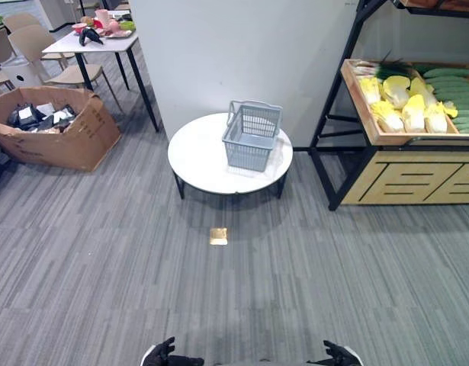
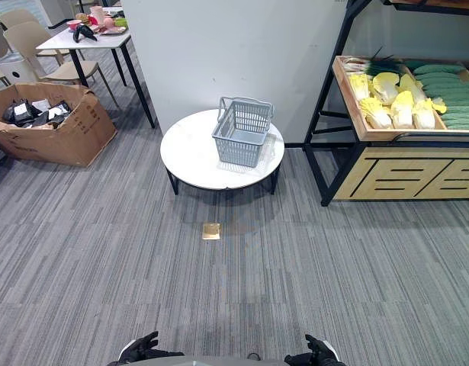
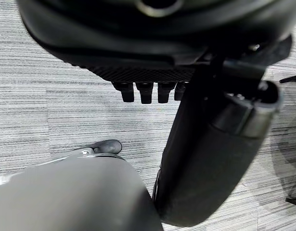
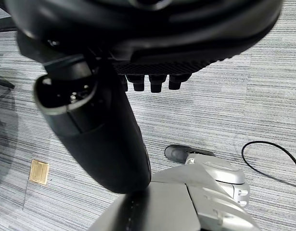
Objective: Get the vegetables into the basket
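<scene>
We see the vegetables (image 1: 417, 95) on the shelf (image 1: 394, 139), ahead and to our right; right robot hand (image 2: 319, 352) nearer, left robot hand (image 2: 142, 347) too relaxed, empty. Basket (image 1: 252, 136) sits on the round table (image 1: 200, 164).

Vegetable shelf (image 1: 417, 137) cut off at frame edge, cucumbers (image 1: 461, 97) partly out of view. Far table (image 1: 97, 42) items too small to identify. Cardboard box (image 1: 59, 141) contents unclear.

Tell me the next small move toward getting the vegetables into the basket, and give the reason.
Probably step forward and to the right, toward the shelf. The cabbages and cucumbers lie in its wooden tray, far from both hands. The left hand and right hand hang low and hold nothing. The grey basket stands empty on the round table.
</scene>
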Tool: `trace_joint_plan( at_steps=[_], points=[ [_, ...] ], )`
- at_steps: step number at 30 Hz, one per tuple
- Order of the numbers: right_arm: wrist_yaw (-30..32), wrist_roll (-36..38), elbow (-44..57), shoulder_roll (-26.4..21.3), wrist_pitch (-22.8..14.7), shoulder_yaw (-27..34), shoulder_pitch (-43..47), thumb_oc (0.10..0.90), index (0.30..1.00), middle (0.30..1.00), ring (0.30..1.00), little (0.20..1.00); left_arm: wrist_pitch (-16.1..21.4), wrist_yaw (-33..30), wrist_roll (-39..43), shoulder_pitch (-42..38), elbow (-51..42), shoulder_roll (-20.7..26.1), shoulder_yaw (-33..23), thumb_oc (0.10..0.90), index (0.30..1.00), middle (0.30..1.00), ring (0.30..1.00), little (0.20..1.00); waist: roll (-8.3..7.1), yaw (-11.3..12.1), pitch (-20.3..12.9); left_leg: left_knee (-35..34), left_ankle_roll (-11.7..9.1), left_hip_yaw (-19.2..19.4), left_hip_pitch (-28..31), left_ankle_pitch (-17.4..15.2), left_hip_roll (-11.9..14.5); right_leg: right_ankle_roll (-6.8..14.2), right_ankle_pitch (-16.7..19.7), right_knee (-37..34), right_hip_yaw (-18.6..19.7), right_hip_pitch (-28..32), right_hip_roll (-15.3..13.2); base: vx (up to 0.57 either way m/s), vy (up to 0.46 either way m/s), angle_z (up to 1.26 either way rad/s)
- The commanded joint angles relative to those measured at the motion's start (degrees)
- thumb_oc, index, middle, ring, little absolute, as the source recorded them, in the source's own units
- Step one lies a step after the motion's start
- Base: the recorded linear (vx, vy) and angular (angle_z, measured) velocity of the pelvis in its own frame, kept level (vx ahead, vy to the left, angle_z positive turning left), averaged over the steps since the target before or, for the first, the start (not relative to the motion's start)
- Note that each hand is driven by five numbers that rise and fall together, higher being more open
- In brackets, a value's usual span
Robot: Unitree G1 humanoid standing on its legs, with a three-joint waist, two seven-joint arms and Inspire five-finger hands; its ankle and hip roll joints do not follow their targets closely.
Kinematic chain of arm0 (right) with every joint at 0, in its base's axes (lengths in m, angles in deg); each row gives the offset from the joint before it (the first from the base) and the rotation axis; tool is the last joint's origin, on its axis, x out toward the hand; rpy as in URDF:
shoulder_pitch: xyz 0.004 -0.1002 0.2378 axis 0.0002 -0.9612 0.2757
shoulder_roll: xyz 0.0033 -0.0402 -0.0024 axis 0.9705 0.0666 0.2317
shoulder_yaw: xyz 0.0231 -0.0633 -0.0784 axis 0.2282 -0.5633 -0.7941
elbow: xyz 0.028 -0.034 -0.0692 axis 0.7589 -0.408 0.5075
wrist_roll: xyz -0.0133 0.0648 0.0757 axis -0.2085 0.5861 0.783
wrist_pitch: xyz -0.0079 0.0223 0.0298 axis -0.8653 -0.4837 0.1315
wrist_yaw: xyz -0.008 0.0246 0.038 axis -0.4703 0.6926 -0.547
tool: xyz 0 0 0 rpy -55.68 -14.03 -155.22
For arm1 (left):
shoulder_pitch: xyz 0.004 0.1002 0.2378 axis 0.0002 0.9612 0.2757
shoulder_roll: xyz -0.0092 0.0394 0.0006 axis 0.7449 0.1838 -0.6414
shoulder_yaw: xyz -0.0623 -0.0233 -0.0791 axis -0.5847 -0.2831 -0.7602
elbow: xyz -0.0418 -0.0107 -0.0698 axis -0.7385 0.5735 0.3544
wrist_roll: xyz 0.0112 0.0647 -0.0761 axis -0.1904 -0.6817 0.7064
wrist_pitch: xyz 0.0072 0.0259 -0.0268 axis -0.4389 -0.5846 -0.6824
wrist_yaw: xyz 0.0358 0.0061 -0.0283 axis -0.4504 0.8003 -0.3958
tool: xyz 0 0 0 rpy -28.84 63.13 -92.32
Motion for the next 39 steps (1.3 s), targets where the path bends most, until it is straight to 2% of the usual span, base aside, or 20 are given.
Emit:
trace_joint_plan(
  at_steps=[1,25,34,35,37,38,39],
  points=[
    [-0.6,-1.0,-2.0,1.8,-0.5,-3.8,1.0,0.900,1.000,1.000,1.000,1.000,0.3,-0.2,-1.2,-0.1,3.1,-1.4,0.1,0.900,1.000,1.000,1.000,1.000,-2.22,-0.1,-1.0,-0.6,-4.2,-0.1,0.6,-1.7,3.7,7.5,3.4,-1.1,0.7,-2.3,-7.4,0.00,0.000,0.00],
    [-0.7,0.1,-1.8,1.6,-0.2,-4.0,1.9,0.900,1.000,1.000,1.000,1.000,-0.2,-0.3,-0.9,-1.2,3.2,-1.4,0.8,0.900,1.000,1.000,1.000,1.000,-2.11,-0.4,0.3,-0.6,-4.1,0.4,0.6,-1.9,3.9,7.3,3.2,-0.9,1.3,-2.9,-7.0,0.00,-0.002,-0.02],
    [-0.4,1.1,-1.5,1.0,-0.2,-3.6,3.3,0.900,1.000,1.000,1.000,1.000,-0.1,-0.9,-0.5,-2.4,2.6,-1.2,1.5,0.900,1.000,1.000,1.000,1.000,-1.78,-0.4,1.3,-0.6,-3.8,0.2,-0.4,-1.5,3.9,7.1,2.4,1.5,1.5,-5.1,-6.8,-0.01,-0.001,0.00],
    [-0.1,2.4,-1.0,0.6,-0.3,-3.1,4.4,0.900,1.000,1.000,1.000,1.000,-0.3,-1.1,-0.1,-3.3,2.3,-0.9,1.9,0.900,1.000,1.000,1.000,1.000,-1.35,-0.7,2.3,-0.6,-3.8,0.0,-1.5,-1.1,4.3,7.0,1.0,6.1,1.4,-8.5,-6.3,-0.09,-0.017,-0.02],
    [0.1,3.7,-0.3,0.1,-0.5,-2.8,5.5,0.900,1.000,1.000,1.000,1.000,-0.3,-1.5,0.4,-4.2,2.1,-0.4,2.0,0.900,1.000,1.000,1.000,1.000,-1.02,-1.0,3.5,-0.2,-3.8,-0.2,-2.9,-0.8,5.0,6.7,-1.2,11.1,1.6,-11.7,-5.3,-0.05,-0.093,0.00],
    [-0.2,5.0,0.0,0.0,-0.7,-2.2,5.8,0.900,1.000,1.000,1.000,1.000,-0.4,-1.1,1.0,-4.7,2.1,0.3,1.6,0.900,1.000,1.000,1.000,1.000,-1.03,-1.4,4.4,2.9,-4.0,-1.0,-4.5,-1.6,5.9,6.4,-3.6,15.5,1.6,-13.9,-4.3,0.04,-0.144,0.00],
    [-0.2,5.0,0.0,0.0,-0.7,-2.2,5.8,0.900,1.000,1.000,1.000,1.000,-0.4,-1.1,1.0,-4.7,2.1,0.3,1.6,0.900,1.000,1.000,1.000,1.000,-1.03,-1.4,4.4,3.0,-4.0,-1.0,-4.5,-1.6,5.9,6.4,-3.6,15.6,1.6,-13.9,-4.4,0.16,-0.244,0.03]
  ],
)
